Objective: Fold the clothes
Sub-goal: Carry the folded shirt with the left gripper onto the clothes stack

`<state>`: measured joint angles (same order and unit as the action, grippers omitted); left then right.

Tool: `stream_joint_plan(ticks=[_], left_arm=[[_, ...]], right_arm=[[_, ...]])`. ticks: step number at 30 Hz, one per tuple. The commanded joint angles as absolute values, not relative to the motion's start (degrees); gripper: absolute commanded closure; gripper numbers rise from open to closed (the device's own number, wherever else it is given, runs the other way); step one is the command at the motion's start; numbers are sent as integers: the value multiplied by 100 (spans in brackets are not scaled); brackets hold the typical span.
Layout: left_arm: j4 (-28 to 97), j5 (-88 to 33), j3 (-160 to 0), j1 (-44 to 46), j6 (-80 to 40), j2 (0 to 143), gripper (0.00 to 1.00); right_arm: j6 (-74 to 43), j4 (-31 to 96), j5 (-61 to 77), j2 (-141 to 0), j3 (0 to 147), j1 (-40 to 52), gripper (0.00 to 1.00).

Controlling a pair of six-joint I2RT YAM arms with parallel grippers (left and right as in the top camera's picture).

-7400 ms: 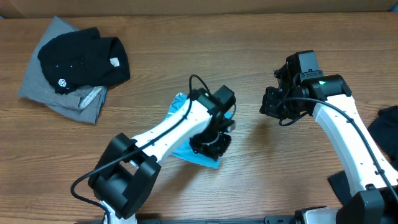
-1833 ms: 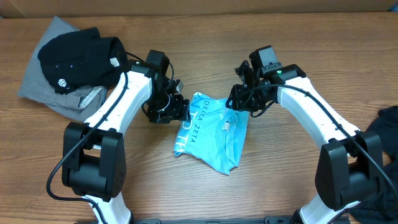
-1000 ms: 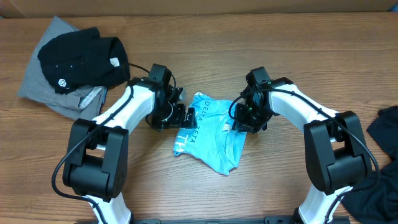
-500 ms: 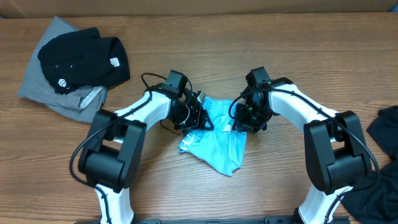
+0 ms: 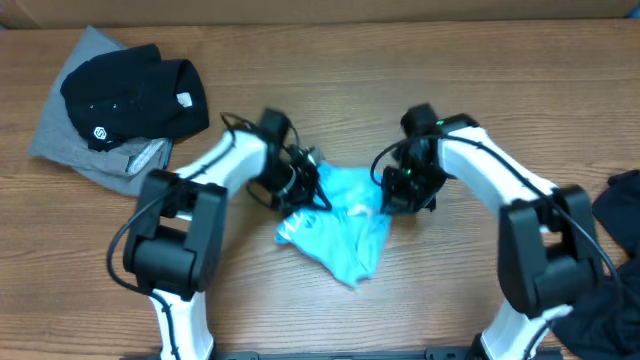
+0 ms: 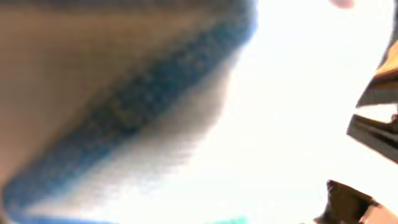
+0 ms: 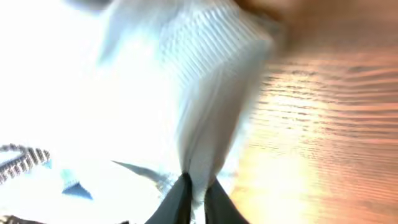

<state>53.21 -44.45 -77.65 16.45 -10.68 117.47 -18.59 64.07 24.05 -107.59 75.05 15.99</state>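
A crumpled light blue T-shirt (image 5: pixel 338 228) lies mid-table between both arms. My left gripper (image 5: pixel 301 186) sits at its upper left edge, shut, with the cloth bunched up against it. The left wrist view is blurred and washed out, filled with the shirt's pale fabric and a blue band (image 6: pixel 130 109); its fingers do not show there. My right gripper (image 5: pixel 399 192) holds the upper right edge. In the right wrist view the right gripper (image 7: pixel 198 185) has its dark fingers (image 7: pixel 179 200) pinched on a ribbed fold of the shirt (image 7: pixel 208 93). A black T-shirt (image 5: pixel 135 92) lies on a grey one (image 5: pixel 92 152) at far left.
Dark clothing (image 5: pixel 618 200) lies at the right edge of the wooden table (image 5: pixel 330 80), behind my right arm. Bare wood (image 7: pixel 336 124) shows right of the pinched fold.
My left gripper moved in onto the shirt's left edge and shut. The shirt has bunched up and most of its printed text has folded out of sight. My right gripper has come down with its fold.
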Motion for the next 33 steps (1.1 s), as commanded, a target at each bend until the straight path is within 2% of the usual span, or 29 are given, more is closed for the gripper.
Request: stream_joint_plan(ticks=[1, 5, 10, 15, 25, 26, 27, 29, 30, 33], left_arm=[[5968, -4331, -9131, 906, -462, 11480, 96], [6394, -4353, -10632, 248, -447, 11441, 96], [5996, -4303, -11721, -451, -508, 11441, 96], [5323, -3760, -11856, -1192, -773, 11474, 96], [5242, -2668, -11856, -2532, -744, 12105, 96], [5245, -2657, -11856, -2661, -744, 12215, 92], [5249, -2661, -11856, -2781, -749, 12350, 75], [5371, -2655, -11856, -2952, -746, 12606, 19], [5474, -2637, -11856, -3017, -744, 12720, 0], [6012, -2438, -11856, -3304, -722, 12969, 0]], right_arm=[[-1758, 6442, 2408, -9786, 8099, 1474, 84], [-1763, 6418, 2408, -9321, 8484, 1472, 80], [-1785, 6466, 2408, -9227, 8562, 1472, 79], [-1787, 6490, 2408, -9238, 8562, 1472, 79], [-2154, 6530, 2410, -9238, 8562, 1476, 79], [-2178, 6534, 2410, -9238, 8562, 1476, 79], [-2248, 6547, 2410, -9238, 8562, 1476, 79], [-2283, 6554, 2429, -9238, 8562, 1476, 79], [-2285, 6558, 2438, -9238, 8562, 1476, 79], [-2327, 6641, 2561, -9236, 8562, 1476, 80]])
